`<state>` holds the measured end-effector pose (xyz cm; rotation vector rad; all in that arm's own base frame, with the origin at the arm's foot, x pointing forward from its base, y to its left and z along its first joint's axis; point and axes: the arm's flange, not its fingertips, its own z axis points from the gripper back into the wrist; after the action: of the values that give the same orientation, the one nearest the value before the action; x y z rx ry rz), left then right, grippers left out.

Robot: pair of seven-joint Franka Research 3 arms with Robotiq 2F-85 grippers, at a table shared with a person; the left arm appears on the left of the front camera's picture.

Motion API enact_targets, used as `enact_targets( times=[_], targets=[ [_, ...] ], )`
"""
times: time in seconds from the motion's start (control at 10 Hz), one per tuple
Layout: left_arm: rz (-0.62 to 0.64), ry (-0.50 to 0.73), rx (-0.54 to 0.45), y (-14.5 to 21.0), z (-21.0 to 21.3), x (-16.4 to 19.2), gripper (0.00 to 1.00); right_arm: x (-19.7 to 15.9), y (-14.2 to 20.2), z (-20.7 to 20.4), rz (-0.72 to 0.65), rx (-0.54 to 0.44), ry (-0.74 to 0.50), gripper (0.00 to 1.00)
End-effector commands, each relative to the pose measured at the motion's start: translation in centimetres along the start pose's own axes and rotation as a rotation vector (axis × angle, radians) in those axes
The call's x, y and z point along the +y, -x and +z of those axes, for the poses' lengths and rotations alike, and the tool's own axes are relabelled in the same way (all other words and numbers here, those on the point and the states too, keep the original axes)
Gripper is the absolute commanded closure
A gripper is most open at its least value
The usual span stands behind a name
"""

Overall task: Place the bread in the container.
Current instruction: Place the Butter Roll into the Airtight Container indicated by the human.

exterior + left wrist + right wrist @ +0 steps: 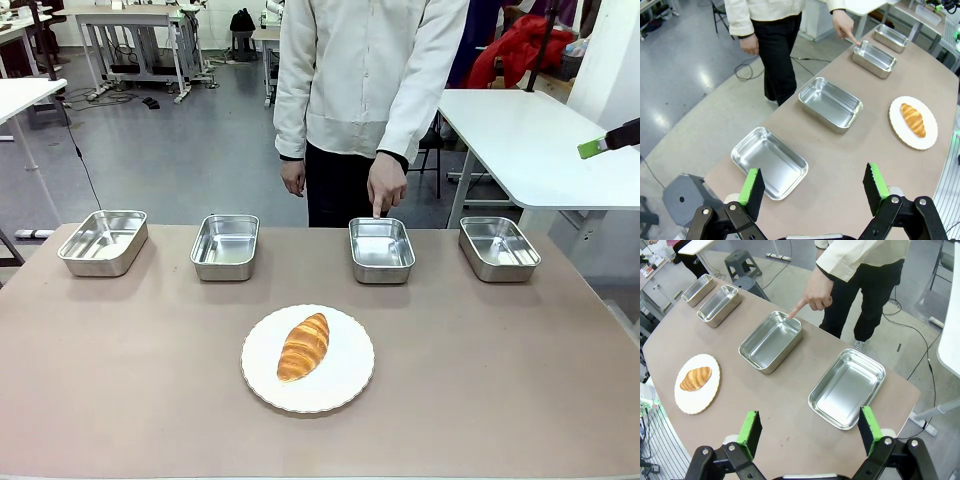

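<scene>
Front view: on the table, a person's hand points a finger at the container, third from picture left in a row of four trays, probably marking the target. One plate at centre carries the single bread. Both the left gripper and the right gripper gape wide and hold nothing.

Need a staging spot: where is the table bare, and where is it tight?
Bare: table left and right of the white plate, and the near edge. Tight: the far edge, a row of steel trays, with the person's hand pointing at the container, third from left.
</scene>
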<state>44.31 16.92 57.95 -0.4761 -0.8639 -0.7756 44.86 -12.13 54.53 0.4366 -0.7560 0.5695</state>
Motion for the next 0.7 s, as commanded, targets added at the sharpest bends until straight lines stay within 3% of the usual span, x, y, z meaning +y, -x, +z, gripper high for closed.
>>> enact_targets(
  times=[0.0, 0.3, 0.6],
  targets=[
    [-0.013, 0.002, -0.004, 0.0, 0.2, 0.0, 0.00, -0.1, -0.1, -0.1, -0.001, -0.017, -0.008, 0.00],
    [-0.013, 0.002, -0.004, 0.0, 0.2, 0.0, 0.00, 0.0, 0.0, 0.0, 0.000, 0.000, 0.000, 0.00],
    [-0.013, 0.002, -0.004, 0.0, 0.2, 0.0, 0.00, 7.3, -5.9, -2.7, -0.075, 0.014, 0.088, 0.00]
  ],
)
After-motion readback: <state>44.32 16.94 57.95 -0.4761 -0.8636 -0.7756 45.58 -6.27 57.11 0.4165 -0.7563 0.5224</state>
